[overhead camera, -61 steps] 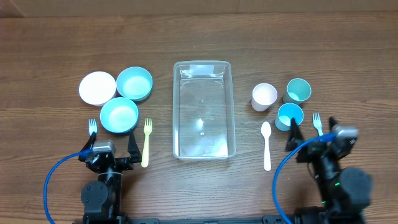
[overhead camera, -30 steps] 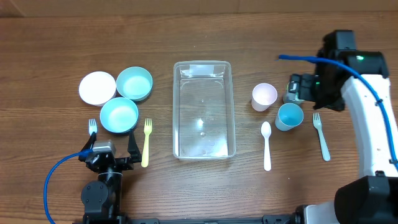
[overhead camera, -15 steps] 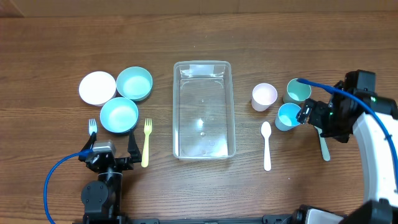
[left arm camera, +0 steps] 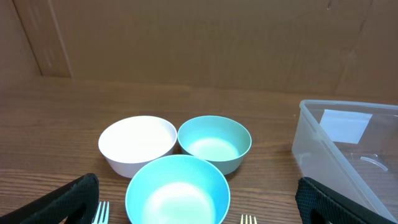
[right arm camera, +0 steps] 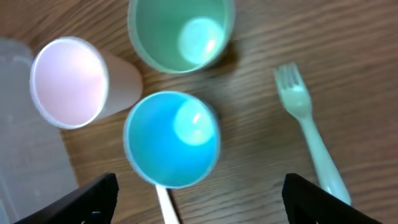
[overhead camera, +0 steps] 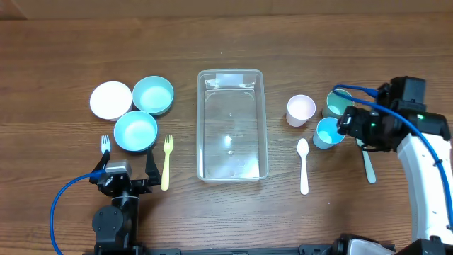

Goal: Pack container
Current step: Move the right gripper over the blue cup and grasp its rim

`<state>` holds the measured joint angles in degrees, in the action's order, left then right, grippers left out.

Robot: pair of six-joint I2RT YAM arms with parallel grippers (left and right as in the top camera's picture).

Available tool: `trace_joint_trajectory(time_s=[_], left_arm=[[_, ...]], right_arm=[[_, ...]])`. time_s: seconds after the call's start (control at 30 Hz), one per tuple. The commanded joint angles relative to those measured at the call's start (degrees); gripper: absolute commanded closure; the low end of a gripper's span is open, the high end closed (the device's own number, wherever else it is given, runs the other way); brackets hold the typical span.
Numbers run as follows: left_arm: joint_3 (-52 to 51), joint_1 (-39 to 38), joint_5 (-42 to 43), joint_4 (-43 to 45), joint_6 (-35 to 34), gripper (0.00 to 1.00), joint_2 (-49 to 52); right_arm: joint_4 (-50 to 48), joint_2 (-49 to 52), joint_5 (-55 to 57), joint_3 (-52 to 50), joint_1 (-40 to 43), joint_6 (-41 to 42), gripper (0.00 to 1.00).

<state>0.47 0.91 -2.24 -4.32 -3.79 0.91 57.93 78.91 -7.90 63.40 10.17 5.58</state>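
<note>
The container (overhead camera: 232, 142) lies empty at the middle of the table, long axis running 12 to 6, well apart from everything else. I judge it light and fairly stiff at its thick rim, with thin, smooth walls that would flex and slip under a pinch. Being empty, it may skid if something lands hard in it. If I had to move it, I would take the rim on a long side, one finger inside and one outside.

At its 3 o'clock stand three cups: a white cup (overhead camera: 301, 110) nearest, then a green cup (overhead camera: 338, 103) and a blue cup (overhead camera: 328, 132), touching or nearly so. My right claw (overhead camera: 345, 125) hovers over the blue cup, fingers spread wide and gripping nothing. A white spoon (overhead camera: 303, 166) lies at 4 o'clock.

At 9 o'clock sit a white bowl (overhead camera: 111, 100) and two teal bowls (overhead camera: 153, 95), with a yellow-green fork (overhead camera: 167, 161) and a small pale fork (overhead camera: 105, 144) toward 8. My left claw (overhead camera: 125, 168) rests there, spread wide and empty.

From overhead my right arm covers the head of the pale fork (overhead camera: 367, 164) beside the cups. My left wrist view cuts the tub off at its edge. A pale patch at its 12 o'clock end is too faint to identify.
</note>
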Motion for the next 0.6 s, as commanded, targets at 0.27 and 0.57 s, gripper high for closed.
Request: trace_joint_trajectory(time_s=[0.27, 0.57], left_arm=[[-0.2, 0.7, -0.5, 0.2, 1.5, 0.00, -0.6], [-0.2, 0.7, -0.5, 0.2, 1.5, 0.00, -0.6]], right_arm=[[-3.7, 8.5, 11.1, 0.0, -7.2, -1.8, 0.10], [-4.8, 9.4, 11.1, 0.0, -7.1, -1.6, 0.34]])
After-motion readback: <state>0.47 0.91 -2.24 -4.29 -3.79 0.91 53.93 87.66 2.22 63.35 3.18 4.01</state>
